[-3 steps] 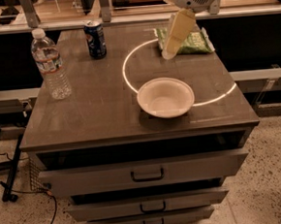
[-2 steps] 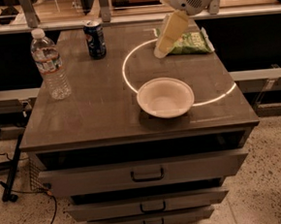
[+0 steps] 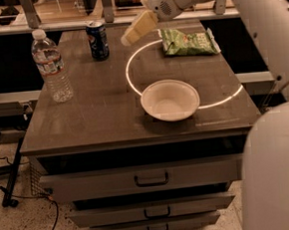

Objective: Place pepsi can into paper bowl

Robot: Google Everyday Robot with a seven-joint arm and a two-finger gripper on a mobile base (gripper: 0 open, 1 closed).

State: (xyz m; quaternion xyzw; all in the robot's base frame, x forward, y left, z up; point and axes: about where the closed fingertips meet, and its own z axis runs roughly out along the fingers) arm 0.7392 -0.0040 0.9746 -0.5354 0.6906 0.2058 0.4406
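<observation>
**Status: not started in effect; the grasp is pending.**

The can (image 3: 97, 40) is located upright at the far edge of the table (image 3: 94, 116), left of centre. It is not touched by anything and is not lifted.

The gripper (image 3: 127, 38) is held in the air just to the right of the can, at about the height of the can's top, and is angled down towards the left. No contact with the can is seen. Nothing is seen to be carried in it. Whether the gripper is spread or pressed together cannot be told from this view.

The bowl (image 3: 155, 93) is placed upright nearer the front edge, right of centre, well apart from the can. It is empty.

**Remaining steps, as judged from the layout:**
1. The can is to be enclosed and gripped.
2. The can is to be lifted and carried forward and to the right.
3. The can is to be set down inside the bowl and released.

**Other items:** A bottle (image 3: 52, 67) is stood at the left side, near the can but apart from it. A snack bag (image 3: 187, 41) is laid at the far right, behind the bowl. Neither item is found on the straight path from can to bowl.
</observation>
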